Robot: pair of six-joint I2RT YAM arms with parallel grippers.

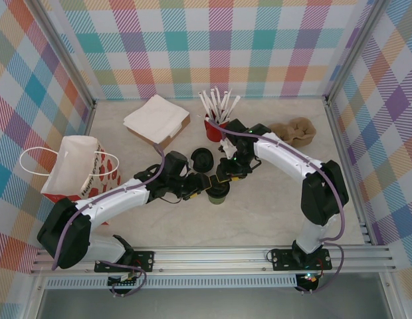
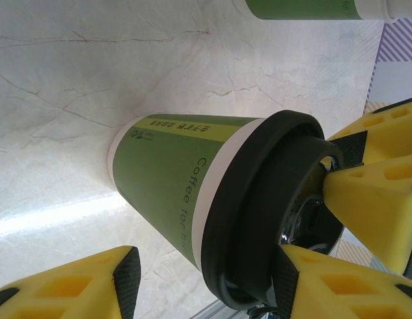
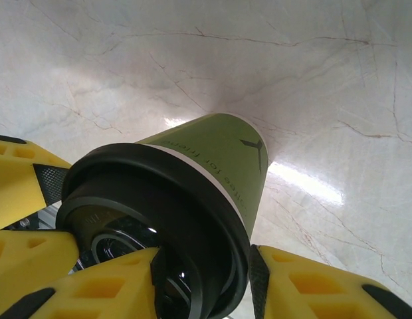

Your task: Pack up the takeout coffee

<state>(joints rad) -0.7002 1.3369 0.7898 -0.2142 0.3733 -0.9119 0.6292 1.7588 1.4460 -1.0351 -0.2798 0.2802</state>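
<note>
Green cups, two: cup (image 2: 166, 186) under one black lid (image 2: 252, 199), second cup (image 2: 306, 8) behind. Astride the first, left gripper (image 2: 206, 266), jaws apart; on the lid's rim, right gripper (image 3: 207, 262), jaws partly open.

A: Top view is bright, even and sharp. Soft shadows on the counter (image 1: 272, 212).
B: Wrist cams?
A: Glare in both. White streak across the counter in left wrist, hot patch beside the cup (image 3: 219, 153) in right wrist.
B: Focus?
A: Lid (image 3: 159, 193) is glossy with reflections. Near fingers (image 3: 306, 286) are soft and stretched at the frame edges.
</note>
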